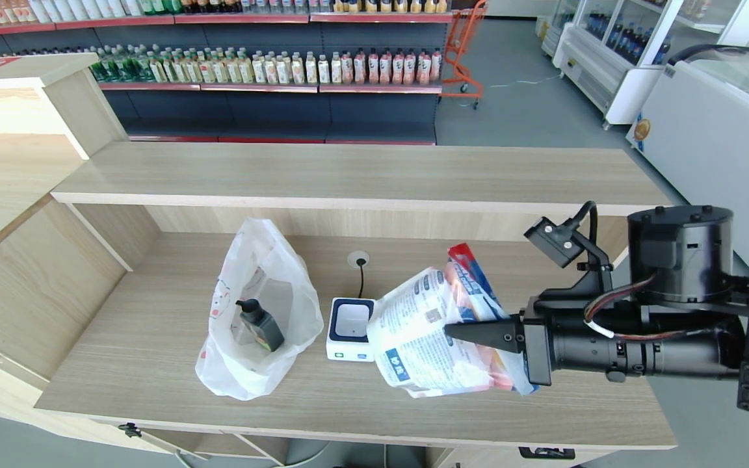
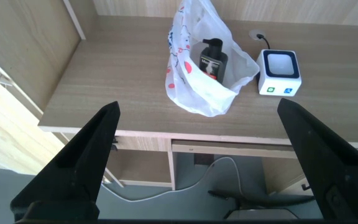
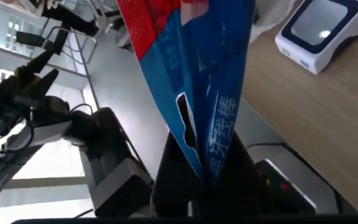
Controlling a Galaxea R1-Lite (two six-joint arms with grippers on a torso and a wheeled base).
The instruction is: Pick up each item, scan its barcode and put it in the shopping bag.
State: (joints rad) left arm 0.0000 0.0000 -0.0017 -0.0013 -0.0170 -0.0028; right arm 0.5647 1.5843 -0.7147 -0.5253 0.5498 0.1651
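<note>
Right pincer (image 1: 472, 335) is pinching the packet (image 1: 413, 338) at its blue-red side, holding it above the surface (image 1: 153, 338) just beside the scanner (image 1: 350, 328), on its right. Likely scanning step: barcode face needs turning toward the scanner window and holding steady close over it, not bumping it. Left pincer (image 2: 197, 106) is hanging spread, gripping nothing, off the surface's front edge. Shopping bag (image 1: 218, 364) is sitting open left of the scanner, pump bottle (image 1: 261, 323) inside; open room above it, wall close behind.
</note>
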